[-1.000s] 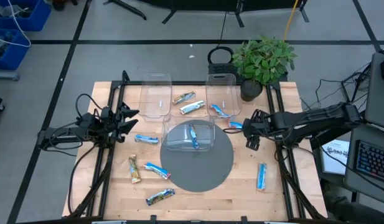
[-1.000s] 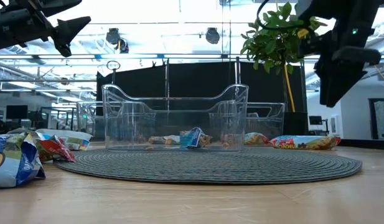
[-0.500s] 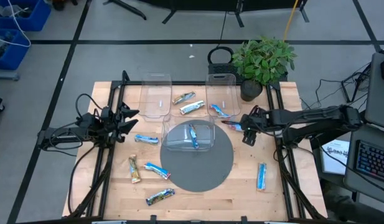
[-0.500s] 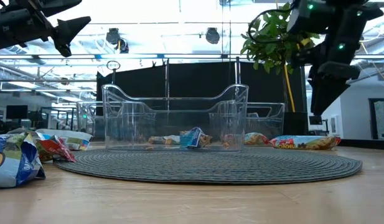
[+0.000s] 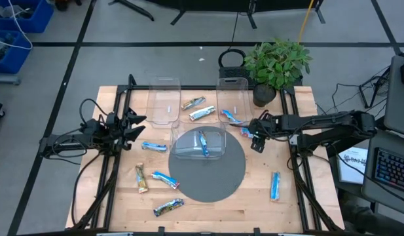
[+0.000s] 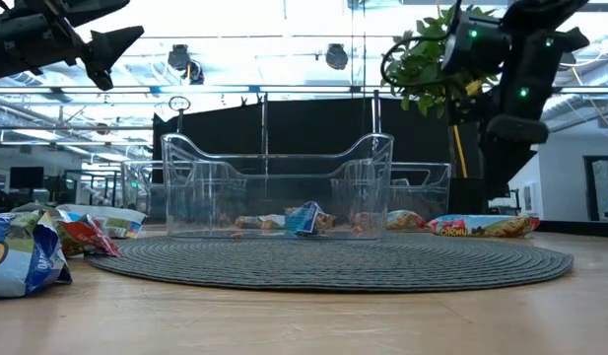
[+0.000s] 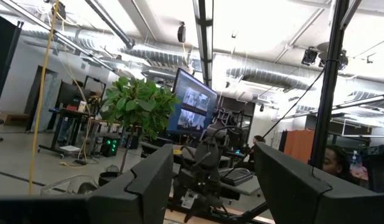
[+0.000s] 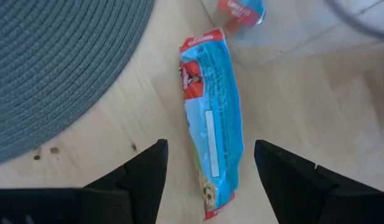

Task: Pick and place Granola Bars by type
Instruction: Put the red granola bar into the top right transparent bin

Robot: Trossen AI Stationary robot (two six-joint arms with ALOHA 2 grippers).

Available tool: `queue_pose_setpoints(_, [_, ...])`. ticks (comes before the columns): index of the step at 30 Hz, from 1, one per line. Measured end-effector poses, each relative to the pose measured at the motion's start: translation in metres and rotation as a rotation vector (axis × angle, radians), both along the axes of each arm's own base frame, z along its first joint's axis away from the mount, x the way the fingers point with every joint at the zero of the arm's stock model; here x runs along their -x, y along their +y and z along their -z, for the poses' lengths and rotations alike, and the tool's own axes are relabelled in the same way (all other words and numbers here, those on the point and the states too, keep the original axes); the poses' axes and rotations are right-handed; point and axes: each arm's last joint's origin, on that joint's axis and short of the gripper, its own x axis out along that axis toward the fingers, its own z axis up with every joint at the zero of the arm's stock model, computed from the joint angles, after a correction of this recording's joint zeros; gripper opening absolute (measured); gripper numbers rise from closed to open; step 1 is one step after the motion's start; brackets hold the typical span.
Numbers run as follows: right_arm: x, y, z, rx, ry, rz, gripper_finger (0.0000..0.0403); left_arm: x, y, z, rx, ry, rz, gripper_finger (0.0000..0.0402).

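1. One blue granola bar (image 8: 211, 121) lies on bare bench wood just off the round mat's (image 8: 55, 68) right edge, directly under my right gripper (image 5: 256, 139).
2. Its long axis runs through the gap between my spread, empty fingers (image 8: 142, 168), not across it.
3. My left gripper (image 5: 133, 124) waits at the bench's left edge, also open.

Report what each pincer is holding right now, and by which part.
Nothing is held. The right pincer is open above a blue granola bar lying on the table beside the grey mat, not touching it. The left pincer is open and empty, raised at the table's left.
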Motion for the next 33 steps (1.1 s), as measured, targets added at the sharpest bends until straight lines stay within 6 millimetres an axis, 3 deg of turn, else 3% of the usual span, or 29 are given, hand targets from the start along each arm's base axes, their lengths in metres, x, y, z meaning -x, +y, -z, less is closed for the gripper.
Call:
queue_pose_setpoints(22, [0.007,-0.013,0.044,-0.086,0.079,0.052,0.0230,0.000,0.000,0.000,0.000,0.000,0.000,0.0225])
queue_pose_setpoints(27, [0.006,-0.014,0.045,-0.088,0.073,0.061,0.0193,0.000,0.000,0.000,0.000,0.000,0.000,0.0225])
queue_pose_setpoints(33, [0.003,-0.014,0.044,-0.083,0.039,0.066,0.0121,0.000,0.000,0.000,0.000,0.000,0.000,0.0225])
